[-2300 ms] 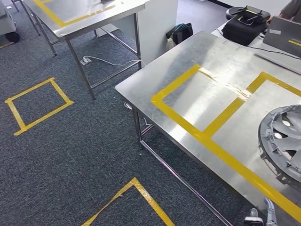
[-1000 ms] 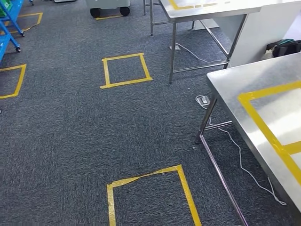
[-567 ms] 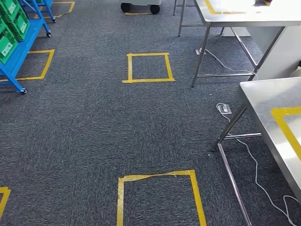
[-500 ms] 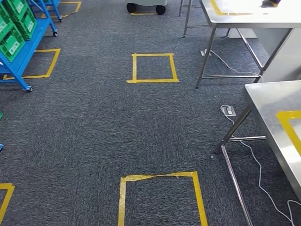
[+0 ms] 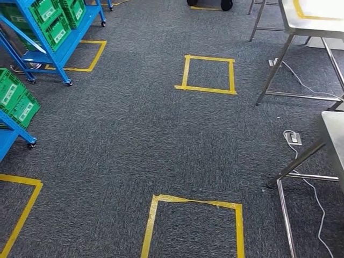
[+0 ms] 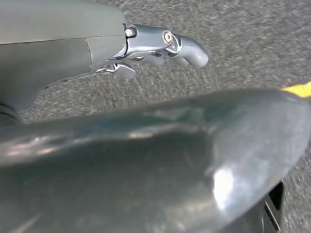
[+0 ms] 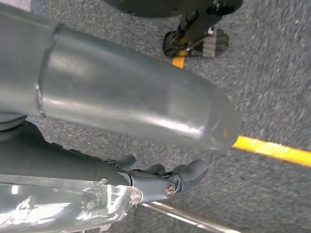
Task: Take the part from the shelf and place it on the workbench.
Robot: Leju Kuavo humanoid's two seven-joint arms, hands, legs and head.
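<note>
Both hands hang over the carpet with nothing in them: the left hand (image 6: pixel 161 46) shows its fingers loosely extended, and the right hand (image 7: pixel 161 179) looks much the same, though its view is blurred and partly covered, so how far it is spread is hard to judge. The part itself cannot be made out; it is presumably in one of the green crates (image 5: pixel 55 24) on the blue shelf (image 5: pixel 61 54) at the far left. The main risk is in the approach: the shelf's caster (image 5: pixel 70 83) and low frame could catch a foot. The table (image 5: pixel 335 129) leg and the white cable (image 5: pixel 314 188) trailing on the floor could trip the robot on the return.
</note>
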